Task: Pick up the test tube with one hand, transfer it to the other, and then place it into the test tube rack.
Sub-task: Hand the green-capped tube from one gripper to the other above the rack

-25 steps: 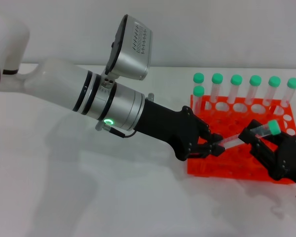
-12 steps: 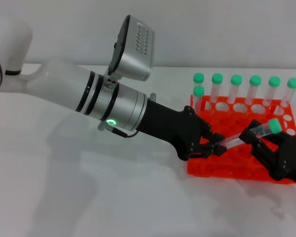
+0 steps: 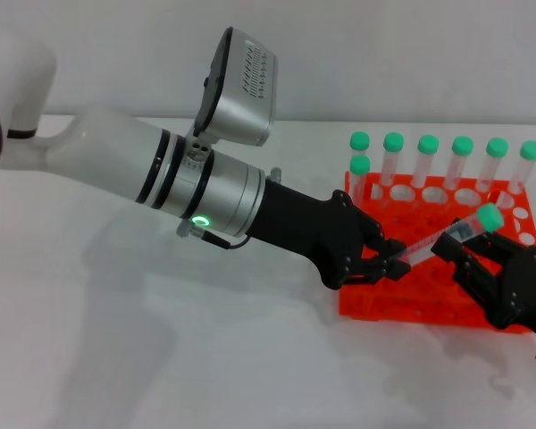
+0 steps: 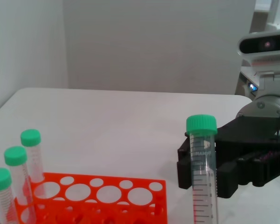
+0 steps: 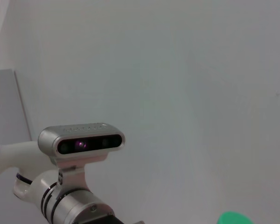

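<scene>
The test tube [image 3: 442,238], clear with a green cap, hangs slanted over the front of the orange-red test tube rack [image 3: 402,302]. My left gripper [image 3: 391,261], the black hand with the green wrist light, is shut on its lower end. My right gripper [image 3: 469,246] is just under the capped end, fingers closed on the tube. In the left wrist view the test tube [image 4: 203,177] stands upright in front of the right gripper [image 4: 233,161]. In the right wrist view only a sliver of the green cap [image 5: 235,218] shows.
Several green-capped tubes [image 3: 427,161] stand in the rack's back rows, also seen as capped tubes [image 4: 31,154] in the rack [image 4: 130,179] from the left wrist. The left arm's wrist camera [image 5: 81,142] faces the right wrist. The white table [image 3: 161,357] spreads to the left.
The tube's capped end has tipped upward and slightly left. The right hand's fingers have stayed closed on it. The left hand has barely moved.
</scene>
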Available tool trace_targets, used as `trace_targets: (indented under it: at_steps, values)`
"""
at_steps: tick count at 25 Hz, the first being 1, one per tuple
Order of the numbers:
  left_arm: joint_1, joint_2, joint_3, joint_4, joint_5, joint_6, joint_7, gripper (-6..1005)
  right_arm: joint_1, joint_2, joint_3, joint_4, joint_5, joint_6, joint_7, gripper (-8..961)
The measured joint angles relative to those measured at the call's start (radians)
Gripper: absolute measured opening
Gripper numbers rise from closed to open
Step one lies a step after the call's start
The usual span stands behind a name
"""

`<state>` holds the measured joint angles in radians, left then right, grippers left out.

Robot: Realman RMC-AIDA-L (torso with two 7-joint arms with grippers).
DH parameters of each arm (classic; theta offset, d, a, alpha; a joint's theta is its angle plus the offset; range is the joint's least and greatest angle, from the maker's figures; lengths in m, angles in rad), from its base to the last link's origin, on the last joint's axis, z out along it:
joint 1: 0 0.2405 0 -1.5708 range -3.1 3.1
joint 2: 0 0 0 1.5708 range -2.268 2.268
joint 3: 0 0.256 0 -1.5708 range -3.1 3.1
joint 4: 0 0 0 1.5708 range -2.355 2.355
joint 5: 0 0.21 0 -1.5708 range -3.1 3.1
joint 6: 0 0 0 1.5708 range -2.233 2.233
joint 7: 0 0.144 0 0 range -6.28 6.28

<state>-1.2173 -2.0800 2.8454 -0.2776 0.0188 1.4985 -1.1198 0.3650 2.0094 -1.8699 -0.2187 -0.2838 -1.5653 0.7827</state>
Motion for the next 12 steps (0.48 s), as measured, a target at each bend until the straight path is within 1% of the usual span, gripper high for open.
trace_targets:
  at_steps: [5,12]
  values:
    - [0.0,0.0,0.0,0.009,0.003,0.0,0.0,221,0.003,0.0,0.0,-0.001,0.0,0.002,0.0,303]
    - [-0.001,0.0,0.0,0.013,0.008,0.0,0.0,223,0.005,0.001,0.001,-0.001,0.001,0.005,0.001,264]
